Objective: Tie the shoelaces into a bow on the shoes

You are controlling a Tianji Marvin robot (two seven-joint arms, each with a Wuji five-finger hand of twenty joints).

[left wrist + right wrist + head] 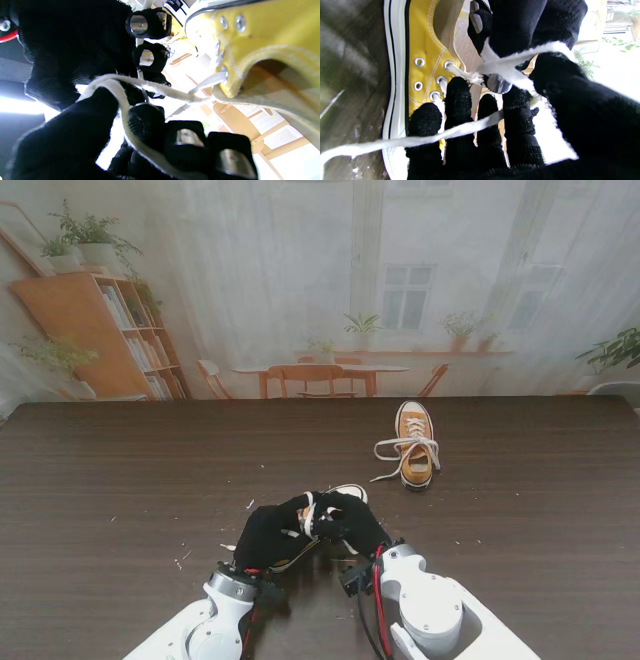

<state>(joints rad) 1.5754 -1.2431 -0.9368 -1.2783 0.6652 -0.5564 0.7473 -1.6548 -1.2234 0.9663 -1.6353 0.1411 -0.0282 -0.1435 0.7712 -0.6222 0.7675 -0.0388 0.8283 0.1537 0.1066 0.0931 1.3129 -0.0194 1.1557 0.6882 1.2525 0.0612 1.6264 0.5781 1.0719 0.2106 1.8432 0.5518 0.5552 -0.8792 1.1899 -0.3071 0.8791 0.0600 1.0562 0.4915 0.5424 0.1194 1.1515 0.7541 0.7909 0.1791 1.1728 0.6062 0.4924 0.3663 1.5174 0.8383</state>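
Both hands are bunched together over the near shoe, right in front of me at the near middle of the table. The left hand (268,532), in a black knit glove, has a flat white shoelace (150,86) looped over its thumb and running down between thumb and fingers, so it's closed on that lace. The right hand (345,518), same black glove, has the other lace end (425,138) lying across its four curled fingers (458,100), with another strand pulled over its thumb; it looks pinched on the lace too, though exactly which finger is doing the clamping I can't tell. The laces cross in mid-air between the two hands, just off the top eyelets. The near shoe (420,50) is a yellow canvas low-top sneaker with a white rubber sole, a black stripe along the sole, silver metal eyelets and pale contrast stitching; from the stand it's mostly buried under the hands, only the white toe (350,492) poking out. The second shoe (415,442), same style, sits farther from me and off to the right, well apart, laces tied in a bow and spilling onto the dark wood table (120,480).
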